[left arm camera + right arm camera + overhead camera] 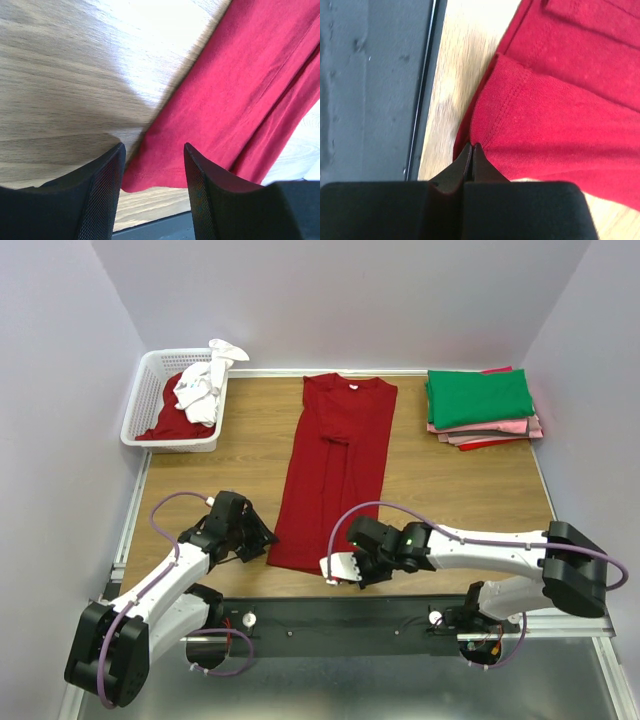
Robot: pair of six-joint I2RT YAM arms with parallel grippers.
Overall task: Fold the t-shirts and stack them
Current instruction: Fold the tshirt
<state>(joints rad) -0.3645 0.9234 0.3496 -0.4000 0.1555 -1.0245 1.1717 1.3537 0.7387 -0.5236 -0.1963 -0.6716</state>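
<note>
Dark red t-shirt (340,465) spread lengthwise, sides folded in to a narrow strip, white neck label at the end farthest from both grippers. One near hem corner pinched in the closed tips of the right gripper (471,146), cloth ridged up toward them. Other corner between the parted fingers of the left gripper (152,150); contact hard to judge. Far beyond the right gripper, folded stack (480,405), green on top, lower shirts mere edges. Far ahead of the left gripper, basket (140,405), white shirt (200,390) hiding most of a red shirt (165,422).

White lattice basket (141,406) sits on wooden table's (460,485) far-left corner.
</note>
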